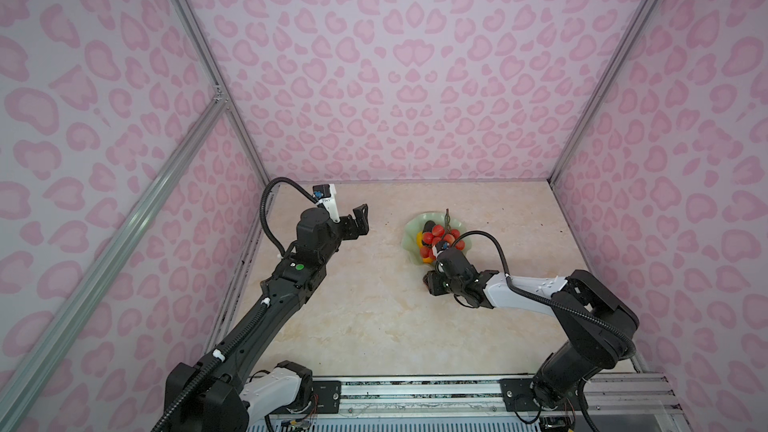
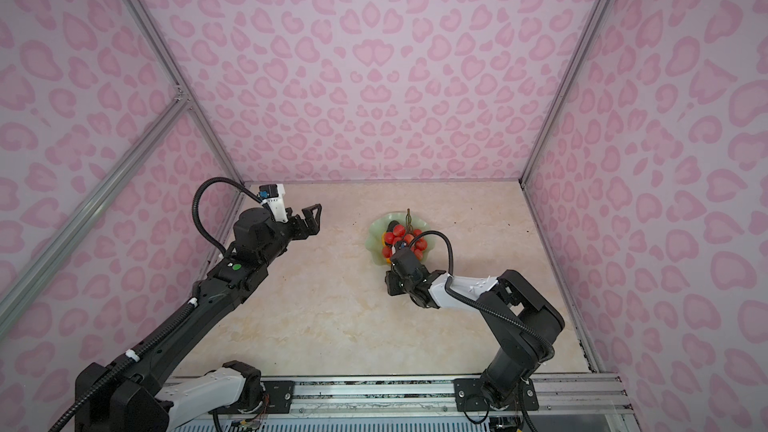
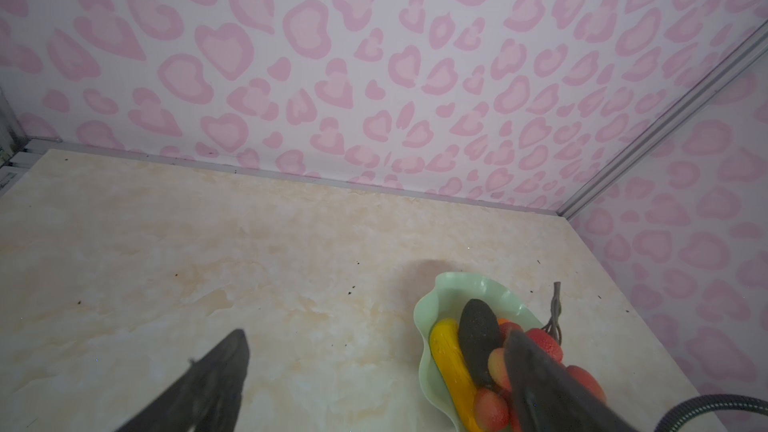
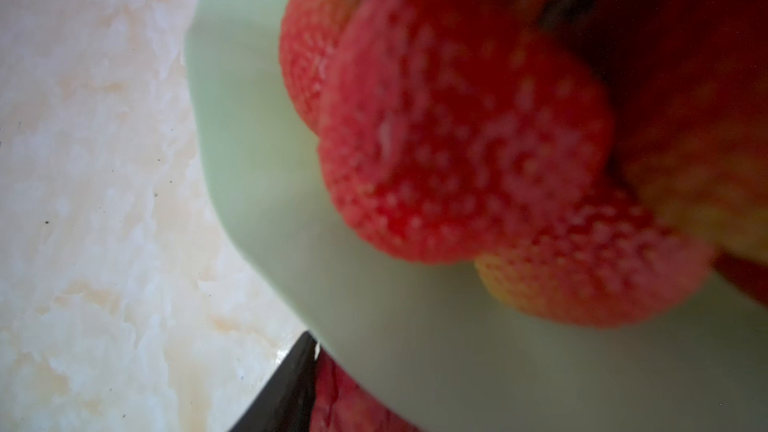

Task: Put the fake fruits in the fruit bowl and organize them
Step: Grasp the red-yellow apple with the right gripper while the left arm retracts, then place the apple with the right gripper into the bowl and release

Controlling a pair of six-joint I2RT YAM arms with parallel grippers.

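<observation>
The mint-green fruit bowl [image 1: 410, 238] [image 2: 375, 238] stands right of the table's middle. It holds the red berry cluster [image 1: 436, 235] with its brown stem [image 1: 448, 218], a yellow oblong [image 3: 451, 361] and a dark bumpy oval [image 3: 478, 334]. My right gripper [image 1: 430, 282] [image 2: 391, 283] is low at the bowl's near rim [image 4: 257, 160]. In the right wrist view, one black finger [image 4: 284, 392] presses against a red fruit [image 4: 345, 403] that lies partly under the rim; the other finger is out of frame. My left gripper [image 1: 359, 222] [image 3: 378, 367] hangs open and empty, above the table left of the bowl.
Pink-patterned walls with metal posts close in the marble-look table [image 1: 353, 317] on three sides. A metal rail [image 1: 415, 392] carrying both arm bases runs along the front edge. The right arm's cable [image 1: 494, 243] arcs over the bowl's right side.
</observation>
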